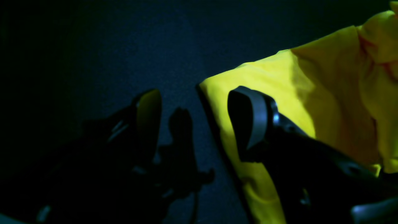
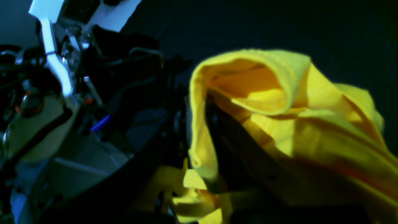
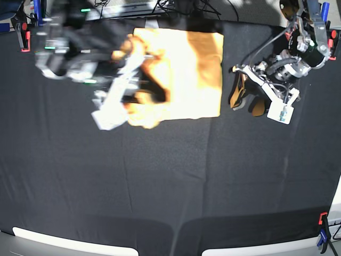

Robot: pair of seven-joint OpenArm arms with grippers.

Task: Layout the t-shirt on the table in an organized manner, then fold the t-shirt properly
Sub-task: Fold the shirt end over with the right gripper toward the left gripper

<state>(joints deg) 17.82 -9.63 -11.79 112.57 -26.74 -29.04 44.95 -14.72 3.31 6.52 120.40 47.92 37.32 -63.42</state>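
While the t-shirt (image 3: 184,74) lies near the table's (image 3: 170,181) far edge, roughly at its middle, the right gripper (image 3: 139,63) is clenched on a bunch of its fabric at the cloth's left side, lifted off the surface; the right arm reaches in from the far-left corner, blurred in the base view; the left gripper (image 3: 246,98) hovers just beside the shirt's straight right edge, toward the table's right edge, jaws about half open and grasping nothing; the folded cloth's long axis looks to run far-to-near; judging by this, the right arm is placed to carry the fold across.
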